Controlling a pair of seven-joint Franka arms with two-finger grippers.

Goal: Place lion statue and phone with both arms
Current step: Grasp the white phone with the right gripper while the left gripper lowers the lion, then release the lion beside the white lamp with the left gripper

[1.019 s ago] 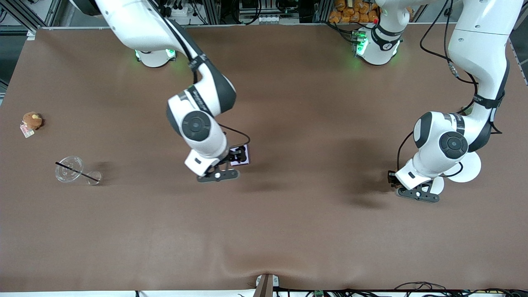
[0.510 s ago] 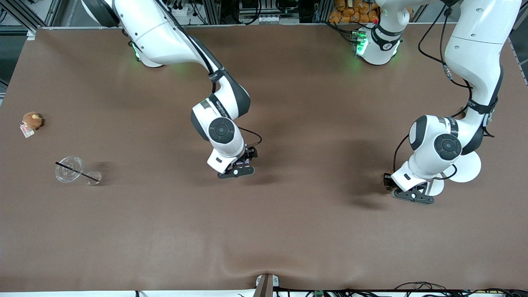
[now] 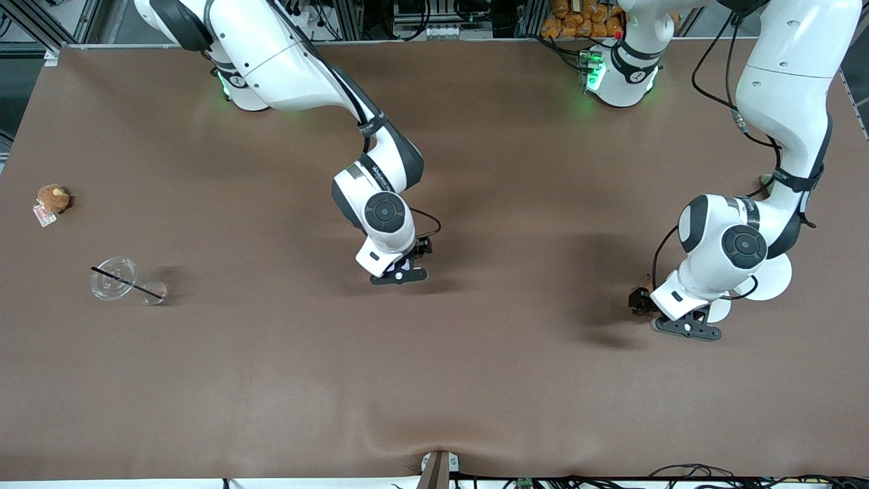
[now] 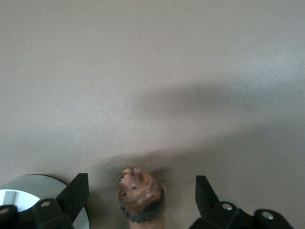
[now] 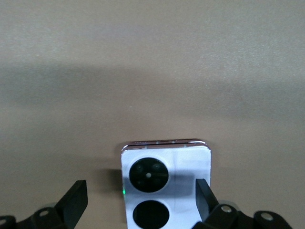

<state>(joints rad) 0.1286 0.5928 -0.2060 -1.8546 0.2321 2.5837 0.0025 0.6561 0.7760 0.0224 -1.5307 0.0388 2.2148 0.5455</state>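
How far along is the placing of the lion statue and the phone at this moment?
The phone has not been picked up yet. The left gripper stands open around the lion statue on the table, fingers clear of it. The right gripper is open around the phone, which lies flat. Nothing is in hand. Left: picking up the phone and placing it.
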